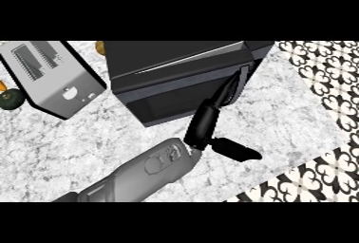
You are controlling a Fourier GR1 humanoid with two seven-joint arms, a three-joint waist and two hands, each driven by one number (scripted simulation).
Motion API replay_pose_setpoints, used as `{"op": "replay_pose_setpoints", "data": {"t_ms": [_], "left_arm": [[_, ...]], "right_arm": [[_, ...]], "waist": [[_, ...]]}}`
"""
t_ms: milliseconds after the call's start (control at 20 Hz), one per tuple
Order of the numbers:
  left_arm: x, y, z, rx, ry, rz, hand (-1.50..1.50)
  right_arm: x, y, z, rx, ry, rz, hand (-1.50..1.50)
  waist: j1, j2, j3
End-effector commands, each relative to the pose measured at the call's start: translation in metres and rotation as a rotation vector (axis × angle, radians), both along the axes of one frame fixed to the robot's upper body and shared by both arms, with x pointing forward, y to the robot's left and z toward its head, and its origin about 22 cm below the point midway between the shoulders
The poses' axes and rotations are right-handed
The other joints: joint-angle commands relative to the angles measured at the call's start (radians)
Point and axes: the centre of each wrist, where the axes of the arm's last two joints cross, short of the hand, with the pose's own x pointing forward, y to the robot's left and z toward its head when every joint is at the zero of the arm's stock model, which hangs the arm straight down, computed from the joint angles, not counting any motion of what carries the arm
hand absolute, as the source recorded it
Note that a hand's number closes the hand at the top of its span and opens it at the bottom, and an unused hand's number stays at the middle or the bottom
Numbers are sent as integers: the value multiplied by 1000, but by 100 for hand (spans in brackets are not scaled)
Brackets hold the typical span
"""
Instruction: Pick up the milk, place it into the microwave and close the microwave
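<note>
The black microwave (184, 71) stands at the back of the marble counter (84, 142), and its door is still slightly ajar. No milk shows anywhere; the door hides the inside. My left hand (204, 124) comes in from the lower left on its grey forearm. Its straight fingers (223, 98) reach up to the vertical handle at the right end of the door. The thumb (237, 150) sticks out to the right over the counter. The hand is open and holds nothing. My right hand is out of the picture.
A silver toaster (51, 73) lies at the back left. A dark green round vegetable (11, 99) sits at the left edge and an orange item (100, 46) behind the microwave. The counter ends at the right and lower right, over a patterned floor (329, 76).
</note>
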Motion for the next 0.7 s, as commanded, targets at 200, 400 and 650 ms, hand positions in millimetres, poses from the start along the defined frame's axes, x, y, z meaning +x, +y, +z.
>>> {"op": "replay_pose_setpoints", "data": {"t_ms": [200,400,650], "left_arm": [[16,-2,10,-11,-16,52,-150],[21,-2,13,-20,-27,60,-150],[21,-3,11,-23,-22,67,-150]], "right_arm": [[10,-3,14,-5,-21,43,-150],[12,-7,19,-11,-17,33,-150],[15,-10,21,3,-16,47,-150]], "waist": [[-39,13,1],[-45,16,0],[-58,11,3]]}}
